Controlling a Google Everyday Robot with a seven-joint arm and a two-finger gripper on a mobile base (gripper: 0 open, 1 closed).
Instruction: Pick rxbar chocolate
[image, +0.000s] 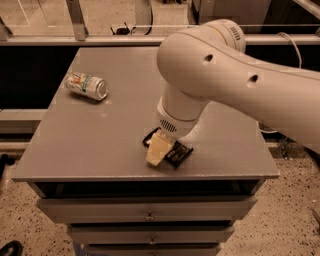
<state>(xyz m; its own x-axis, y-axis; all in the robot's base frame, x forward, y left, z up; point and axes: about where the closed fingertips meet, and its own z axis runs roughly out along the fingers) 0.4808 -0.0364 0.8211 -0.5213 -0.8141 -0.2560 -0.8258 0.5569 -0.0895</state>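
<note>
1. The claw (160, 151) is down low near the front edge of the bench (90, 150), tucked under the big white arm (240, 85). It's partly open and still closing; can't tell whether it's got hold of anything.
2. The rxbar chocolate (180, 154) lies flat on the bench, right up against the claw.
3. My guess: the reach is done, the lift isn't.
4. The drink can (86, 86) lies on its side, well apart.
</note>
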